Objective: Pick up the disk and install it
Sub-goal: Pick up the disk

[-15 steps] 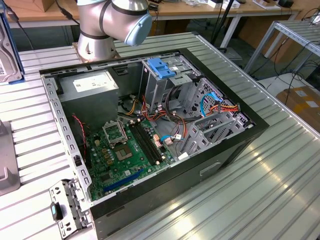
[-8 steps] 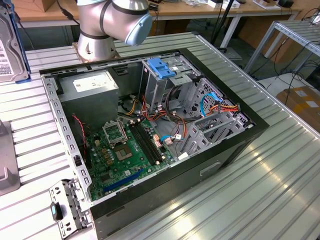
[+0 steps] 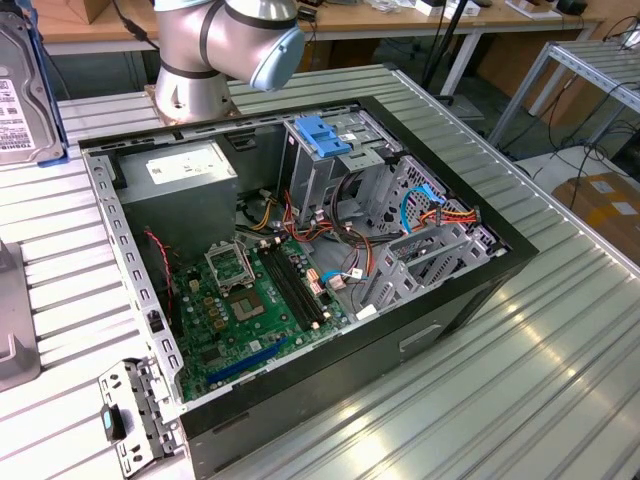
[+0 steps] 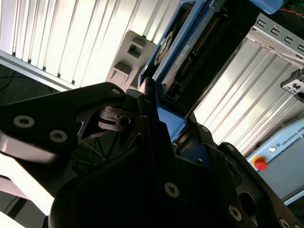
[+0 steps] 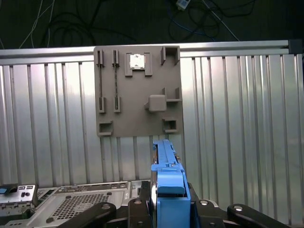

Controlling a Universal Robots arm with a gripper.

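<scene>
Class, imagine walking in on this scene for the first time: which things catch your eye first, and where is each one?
The open computer case dominates the exterior view, lying on the ribbed metal table with its green motherboard exposed. In the first wrist view, the disk in its bright blue carrier stands edge-on in the gripper. A grey slotted plate lies on the table beyond it.
</scene>
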